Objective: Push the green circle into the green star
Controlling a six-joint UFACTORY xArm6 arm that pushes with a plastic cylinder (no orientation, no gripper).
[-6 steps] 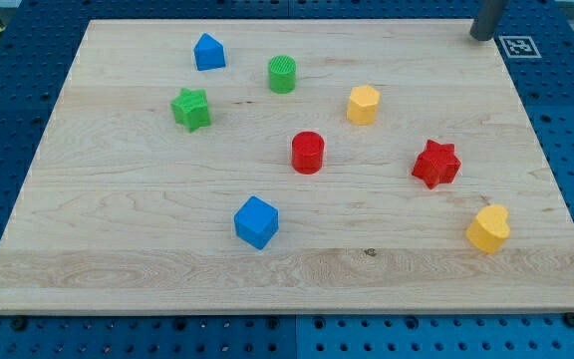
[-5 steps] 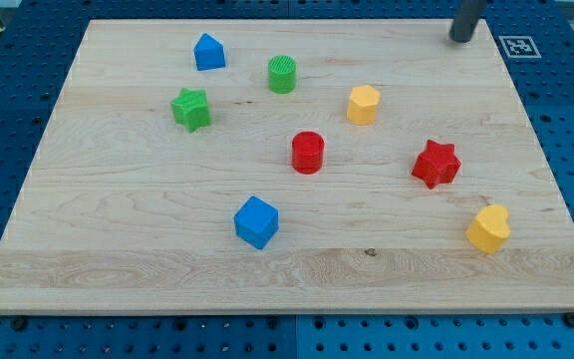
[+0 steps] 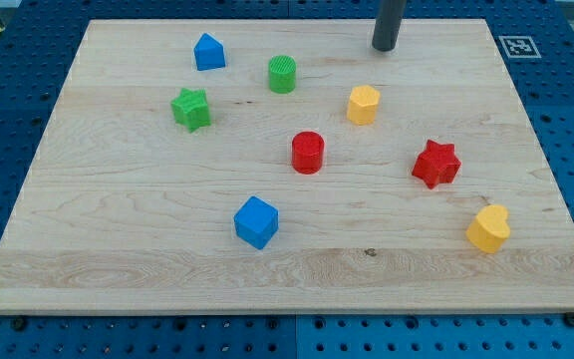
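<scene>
The green circle [image 3: 282, 74] stands on the wooden board near the view's top, left of centre. The green star [image 3: 191, 109] lies down and to the left of it, a short gap apart. My tip [image 3: 384, 47] is at the view's top, right of the green circle by about a hand's width and touching no block. The yellow hexagon [image 3: 363, 104] sits just below my tip.
A blue house-shaped block [image 3: 208, 52] is up-left of the green circle. A red cylinder [image 3: 308, 152] sits mid-board, a blue cube [image 3: 256, 221] below it. A red star [image 3: 435, 164] and a yellow heart [image 3: 488, 228] are at the right. A marker tag [image 3: 517, 45] is at the top right corner.
My tip has slid left along the board's top edge, from the top right corner toward the green circle. No block has moved.
</scene>
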